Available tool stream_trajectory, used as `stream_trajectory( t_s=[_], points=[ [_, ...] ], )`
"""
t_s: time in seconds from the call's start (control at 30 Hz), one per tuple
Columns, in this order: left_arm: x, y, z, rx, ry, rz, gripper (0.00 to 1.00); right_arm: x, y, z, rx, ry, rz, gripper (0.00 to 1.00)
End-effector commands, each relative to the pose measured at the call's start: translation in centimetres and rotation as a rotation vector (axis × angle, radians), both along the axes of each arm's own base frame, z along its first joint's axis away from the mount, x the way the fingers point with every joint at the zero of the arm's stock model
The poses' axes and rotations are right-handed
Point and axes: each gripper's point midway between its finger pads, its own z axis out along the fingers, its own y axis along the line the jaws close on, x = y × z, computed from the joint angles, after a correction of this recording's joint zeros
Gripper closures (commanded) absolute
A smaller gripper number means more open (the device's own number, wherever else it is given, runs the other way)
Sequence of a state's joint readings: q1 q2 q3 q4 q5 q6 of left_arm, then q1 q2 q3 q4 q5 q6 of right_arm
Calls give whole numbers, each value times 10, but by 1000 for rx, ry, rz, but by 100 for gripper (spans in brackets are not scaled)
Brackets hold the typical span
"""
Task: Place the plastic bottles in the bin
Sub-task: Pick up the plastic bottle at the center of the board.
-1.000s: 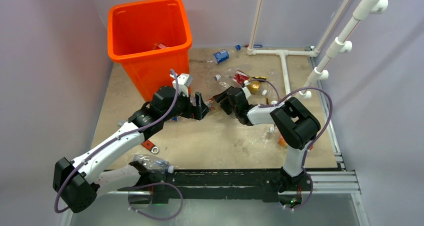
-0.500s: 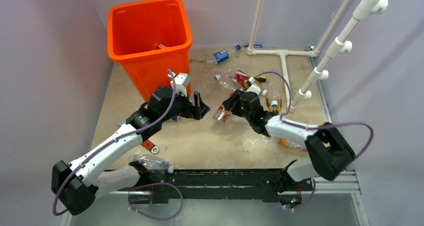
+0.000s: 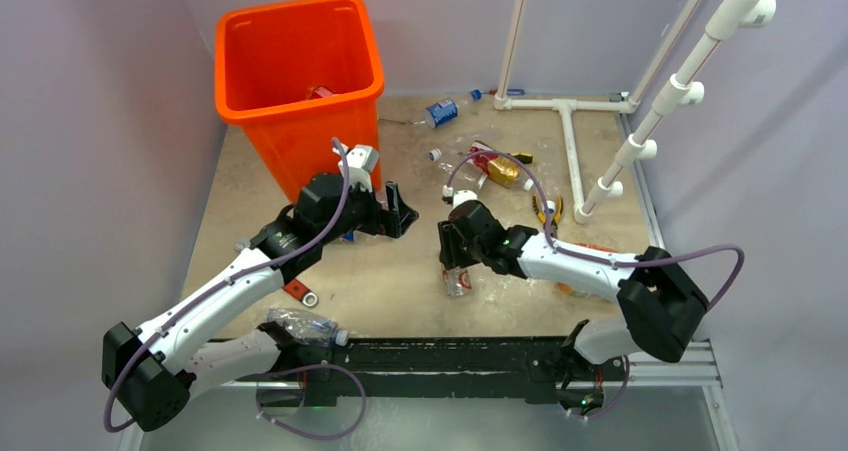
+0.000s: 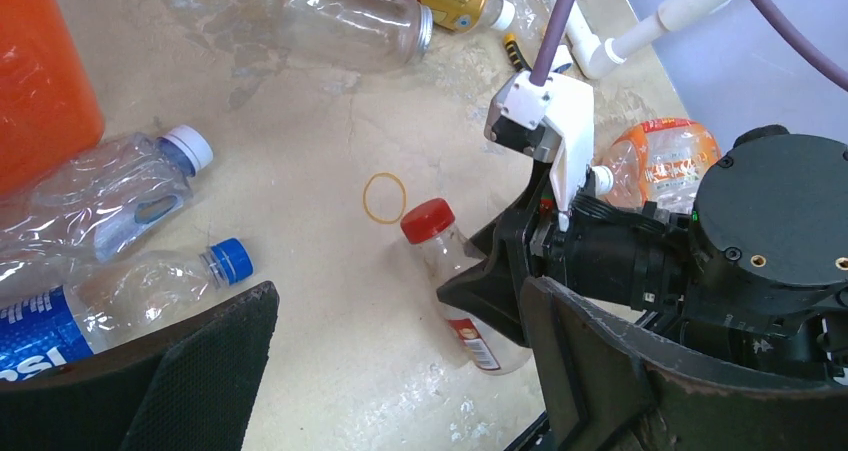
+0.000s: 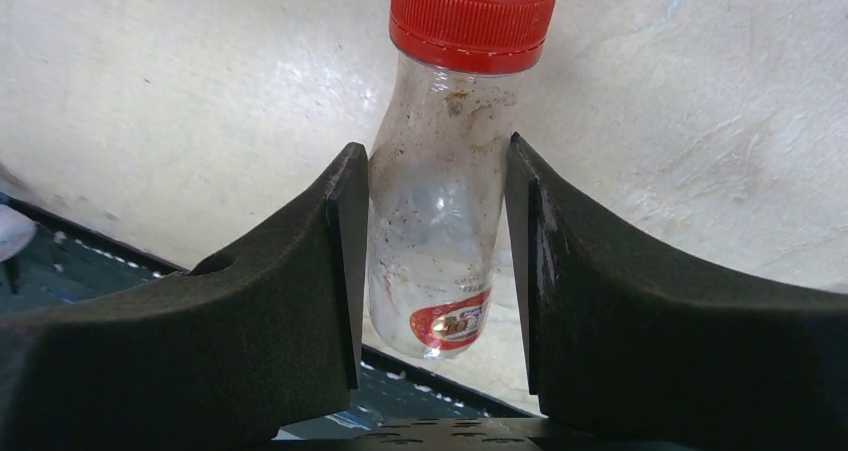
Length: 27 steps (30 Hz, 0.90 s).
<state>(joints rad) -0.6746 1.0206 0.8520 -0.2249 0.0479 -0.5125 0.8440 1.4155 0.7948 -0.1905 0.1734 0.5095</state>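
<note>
My right gripper [image 3: 455, 263] is shut on a small clear bottle with a red cap and red label [image 5: 445, 221], low over the table near its front middle. This bottle also shows in the left wrist view [image 4: 440, 246] and the top view [image 3: 458, 281]. My left gripper [image 3: 396, 211] is open and empty, just left of it, beside the orange bin [image 3: 298, 111]. More bottles lie under my left gripper: a blue-capped Pepsi one [image 4: 130, 291], a white-capped one [image 4: 120, 186] and a large clear one [image 4: 350, 16]. Others lie at the back [image 3: 440, 111].
A crushed bottle [image 3: 300, 323] lies by the left arm's base, a red-handled wrench [image 3: 300, 291] near it. An orange-labelled bottle [image 4: 660, 156] lies under the right arm. White pipes [image 3: 570, 141] and yellow-handled tools [image 3: 545, 209] are at the back right. A rubber band [image 4: 384, 197] lies on the table.
My right gripper has swung from the table's middle toward the near edge, taking the red-capped bottle with it. My left gripper has barely moved.
</note>
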Motion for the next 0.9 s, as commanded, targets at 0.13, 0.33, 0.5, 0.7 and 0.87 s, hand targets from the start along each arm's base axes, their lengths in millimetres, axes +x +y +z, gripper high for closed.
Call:
stream_trajectory(
  t_s=[0.13, 0.33, 0.5, 0.7, 0.87],
  points=[
    [3, 1, 6, -11, -28, 13, 9, -18, 0, -1, -32, 62, 100, 26],
    [3, 1, 5, -11, -23, 14, 9, -32, 1, 0, -10, 89, 125, 5],
    [2, 0, 4, -16, -20, 12, 9, -45, 0, -15, -10, 131, 138, 8],
    [2, 0, 3, -16, -18, 13, 9, -47, 2, -35, -13, 152, 123, 18],
    [3, 1, 3, -15, -20, 18, 9, -49, -2, -38, -14, 146, 114, 37]
  ],
)
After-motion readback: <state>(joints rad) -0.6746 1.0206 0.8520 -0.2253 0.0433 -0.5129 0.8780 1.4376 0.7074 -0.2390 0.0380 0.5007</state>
